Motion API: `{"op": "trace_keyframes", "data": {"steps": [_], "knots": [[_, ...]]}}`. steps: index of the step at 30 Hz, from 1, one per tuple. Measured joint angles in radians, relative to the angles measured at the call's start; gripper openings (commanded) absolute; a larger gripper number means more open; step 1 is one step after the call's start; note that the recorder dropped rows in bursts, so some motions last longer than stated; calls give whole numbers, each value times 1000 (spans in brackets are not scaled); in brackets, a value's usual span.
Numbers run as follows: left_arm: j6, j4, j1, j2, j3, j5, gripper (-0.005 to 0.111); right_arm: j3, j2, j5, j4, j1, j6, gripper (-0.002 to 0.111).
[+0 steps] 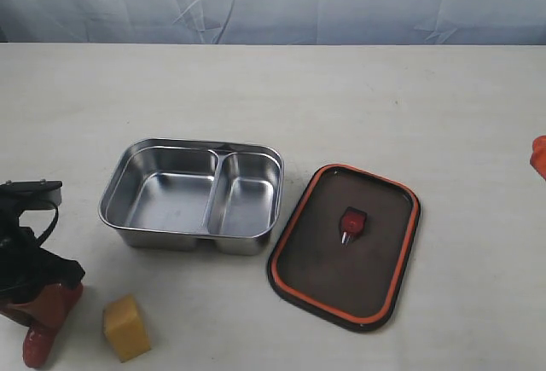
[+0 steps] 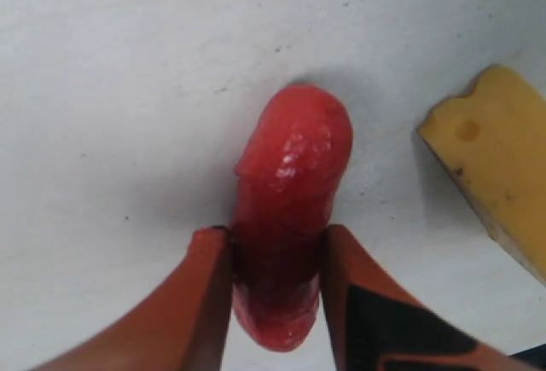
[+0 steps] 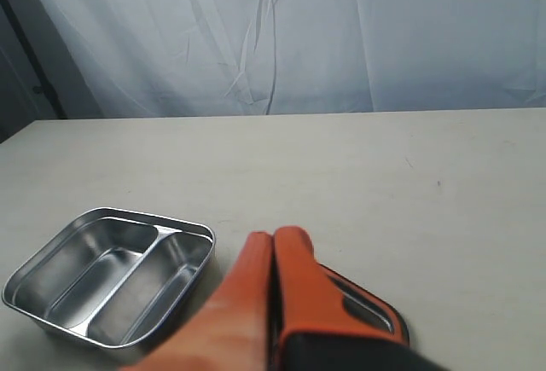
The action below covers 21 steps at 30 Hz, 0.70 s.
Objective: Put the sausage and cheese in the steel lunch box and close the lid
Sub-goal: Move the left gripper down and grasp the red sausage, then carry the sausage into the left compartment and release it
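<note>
**Pale tabletop, creased backdrop**

An off-white table (image 1: pixel 401 89) fills most of the exterior view. Its matte surface is faintly mottled and dotted with a few tiny dark specks. Along its far edge hangs a pale blue-grey cloth backdrop (image 1: pixel 256 0), creased in long diagonal and vertical folds. In the right wrist view the same cloth rises behind the table, and a dark, slanting panel (image 3: pixel 34 55) shows at one side of it
</note>
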Motion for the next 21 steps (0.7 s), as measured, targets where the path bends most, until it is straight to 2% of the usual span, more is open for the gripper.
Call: {"op": "trace_keyframes", "data": {"steps": [21], "knots": [[-15, 31, 0, -176, -4, 28, 0, 0, 0, 0, 0, 0, 0, -1]]}}
